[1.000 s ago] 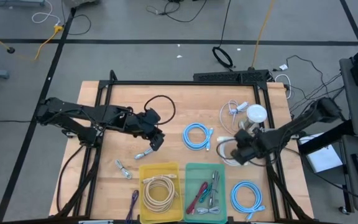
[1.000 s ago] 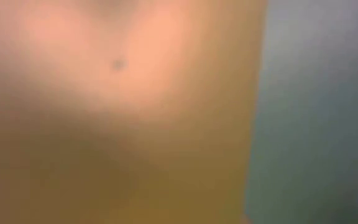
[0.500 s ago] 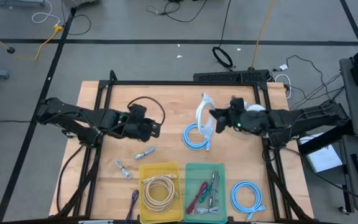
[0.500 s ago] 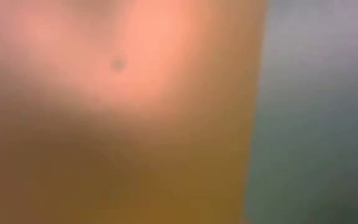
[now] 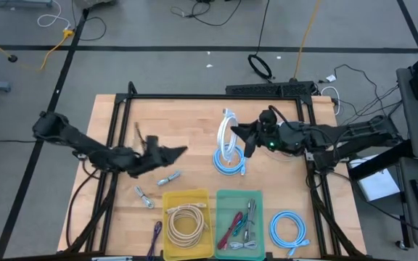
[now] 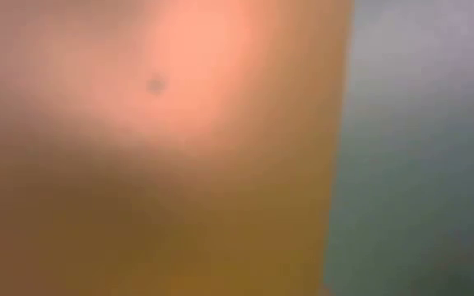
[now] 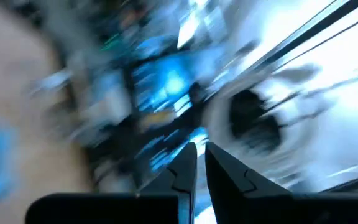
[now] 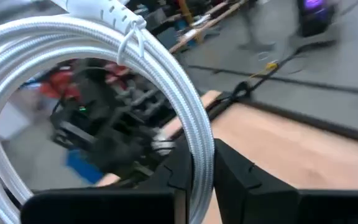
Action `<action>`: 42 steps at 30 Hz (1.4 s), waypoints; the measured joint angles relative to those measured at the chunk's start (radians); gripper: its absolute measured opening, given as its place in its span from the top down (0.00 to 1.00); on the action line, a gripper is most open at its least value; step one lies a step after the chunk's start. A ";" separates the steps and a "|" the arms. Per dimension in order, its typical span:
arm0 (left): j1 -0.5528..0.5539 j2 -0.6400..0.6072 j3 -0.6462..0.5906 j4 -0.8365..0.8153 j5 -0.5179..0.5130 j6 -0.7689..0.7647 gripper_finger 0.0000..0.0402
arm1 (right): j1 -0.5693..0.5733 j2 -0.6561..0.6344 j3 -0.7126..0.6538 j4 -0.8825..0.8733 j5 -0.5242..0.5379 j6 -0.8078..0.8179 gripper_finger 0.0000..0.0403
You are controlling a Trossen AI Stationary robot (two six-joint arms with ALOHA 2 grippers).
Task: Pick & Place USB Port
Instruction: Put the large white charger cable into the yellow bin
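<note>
White USB cable coil [image 5: 227,134] hangs over mid-tabletop [image 5: 194,116], clamped in the right pincer [image 8: 194,168] — the wrist and high views show that. Left pincer [image 7: 196,163] clenched, empty. No writing readable.

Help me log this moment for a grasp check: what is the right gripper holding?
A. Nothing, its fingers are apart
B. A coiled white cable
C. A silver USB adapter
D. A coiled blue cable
B. In the right wrist view the right gripper is shut on the coiled white cable, and the high view shows that coil lifted above the blue cable coil on the table.
</note>
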 joint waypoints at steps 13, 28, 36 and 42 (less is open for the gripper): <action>0.101 0.014 0.185 -0.674 0.024 -0.180 0.65 | -0.280 0.364 0.264 -0.752 -0.096 0.133 0.93; 0.339 0.038 0.416 -1.066 0.298 -0.119 0.55 | -0.278 0.427 0.333 -0.704 -0.120 0.087 0.93; 0.389 0.066 0.415 -1.001 0.357 -0.108 0.55 | -0.264 0.428 0.333 -0.676 -0.120 0.086 0.93; 0.394 0.087 0.415 -0.987 0.377 -0.111 0.55 | -0.264 0.429 0.332 -0.654 -0.122 0.079 0.93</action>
